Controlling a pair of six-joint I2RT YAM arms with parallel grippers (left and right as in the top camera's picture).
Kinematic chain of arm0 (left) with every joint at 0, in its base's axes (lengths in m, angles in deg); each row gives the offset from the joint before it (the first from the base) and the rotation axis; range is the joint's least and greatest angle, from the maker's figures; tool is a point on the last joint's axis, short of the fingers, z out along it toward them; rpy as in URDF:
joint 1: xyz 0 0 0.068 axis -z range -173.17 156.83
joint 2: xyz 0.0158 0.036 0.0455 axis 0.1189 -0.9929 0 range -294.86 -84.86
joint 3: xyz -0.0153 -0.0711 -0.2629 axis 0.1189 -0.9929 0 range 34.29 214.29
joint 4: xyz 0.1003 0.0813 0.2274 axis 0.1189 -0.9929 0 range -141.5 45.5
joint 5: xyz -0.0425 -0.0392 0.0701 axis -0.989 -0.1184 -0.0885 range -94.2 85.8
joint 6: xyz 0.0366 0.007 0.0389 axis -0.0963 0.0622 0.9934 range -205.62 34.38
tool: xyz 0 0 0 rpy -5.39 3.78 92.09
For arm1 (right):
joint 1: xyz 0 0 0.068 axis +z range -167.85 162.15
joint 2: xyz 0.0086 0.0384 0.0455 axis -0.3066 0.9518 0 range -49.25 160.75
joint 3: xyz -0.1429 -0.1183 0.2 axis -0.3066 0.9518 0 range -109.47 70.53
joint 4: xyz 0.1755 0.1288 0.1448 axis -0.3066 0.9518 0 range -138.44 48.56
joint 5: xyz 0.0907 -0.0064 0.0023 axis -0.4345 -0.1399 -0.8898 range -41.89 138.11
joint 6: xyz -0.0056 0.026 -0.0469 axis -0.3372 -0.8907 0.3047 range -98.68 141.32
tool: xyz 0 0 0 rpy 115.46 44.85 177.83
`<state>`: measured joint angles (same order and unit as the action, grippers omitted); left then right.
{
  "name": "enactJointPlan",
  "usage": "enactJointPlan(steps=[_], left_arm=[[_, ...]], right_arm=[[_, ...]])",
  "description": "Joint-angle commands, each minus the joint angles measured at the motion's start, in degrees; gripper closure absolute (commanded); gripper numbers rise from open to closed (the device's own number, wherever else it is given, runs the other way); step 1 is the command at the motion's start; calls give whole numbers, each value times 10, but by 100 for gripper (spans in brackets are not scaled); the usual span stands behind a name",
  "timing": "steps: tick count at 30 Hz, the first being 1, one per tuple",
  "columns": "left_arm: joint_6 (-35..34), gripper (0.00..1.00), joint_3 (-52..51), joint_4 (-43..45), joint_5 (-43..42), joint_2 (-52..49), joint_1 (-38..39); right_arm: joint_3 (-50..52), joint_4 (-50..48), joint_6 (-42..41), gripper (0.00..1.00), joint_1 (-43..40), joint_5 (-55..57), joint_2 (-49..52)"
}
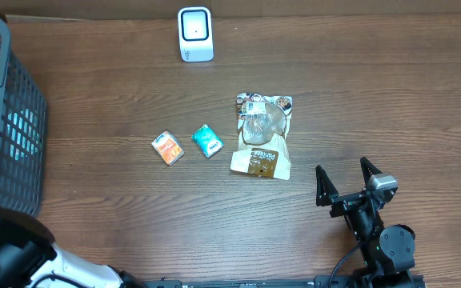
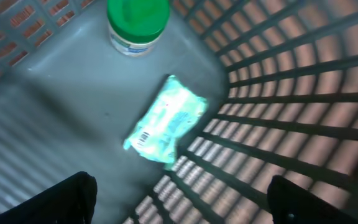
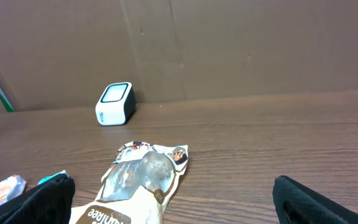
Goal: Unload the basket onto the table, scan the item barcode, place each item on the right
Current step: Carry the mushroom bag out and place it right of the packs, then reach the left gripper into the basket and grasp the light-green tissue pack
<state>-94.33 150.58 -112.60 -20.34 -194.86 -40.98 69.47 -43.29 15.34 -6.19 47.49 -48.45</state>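
Got the left pincer point(image 2: 182, 205) hanging wide open and empty above the basket point(image 2: 278, 93), with a green packet point(image 2: 166, 121) lying barcode-up right under and just ahead of it and a jar point(image 2: 137, 25) further ahead. Same on the right pincer point(image 1: 342, 180): spread wide with nothing in it, low over the counter point(image 1: 374, 96), bag point(image 1: 262, 136) just ahead, teal packet point(image 1: 207, 141) and orange packet point(image 1: 167, 148) front-left, scanner point(image 1: 195, 34) well beyond the bag.

Table point(image 1: 390, 96): dark brown wood, grain running from 9 to 3 o'clock, filling nearly the whole overhead view.
Wall point(image 3: 229, 43): plain brown board standing along the table's 12 o'clock edge, marked by faint upright creases.
Light: soft and even, with a pale sheen on the tabletop toward 12 o'clock and weak shadows.
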Motion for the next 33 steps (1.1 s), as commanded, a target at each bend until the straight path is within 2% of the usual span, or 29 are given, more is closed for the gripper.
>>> enactJointPlan(steps=[1,2,8,18,27,29,31,32,33], left_arm=[[95,11,0,7,-16,-53,-10],[108,11,0,9,-16,-64,-10],[167,29,0,28,-36,-136,-7],[195,28,0,59,-47,-235,-2],[225,30,0,84,-66,-285,19],[225,34,0,87,-66,-290,23],[225,44,0,88,-63,-294,26],[225,52,0,88,-60,-294,27],[225,66,0,88,-56,-294,28]], right_arm=[[6,-3,-2,0,-2,6,-5],[6,-3,-2,0,-2,6,-5],[6,-3,-2,0,-2,6,-5],[6,-3,-2,0,-2,6,-5],[6,-3,-2,0,-2,6,-5],[6,-3,-2,0,-2,6,-5],[6,-3,-2,0,-2,6,-5],[6,-3,-2,0,-2,6,-5],[6,-3,-2,0,-2,6,-5]])
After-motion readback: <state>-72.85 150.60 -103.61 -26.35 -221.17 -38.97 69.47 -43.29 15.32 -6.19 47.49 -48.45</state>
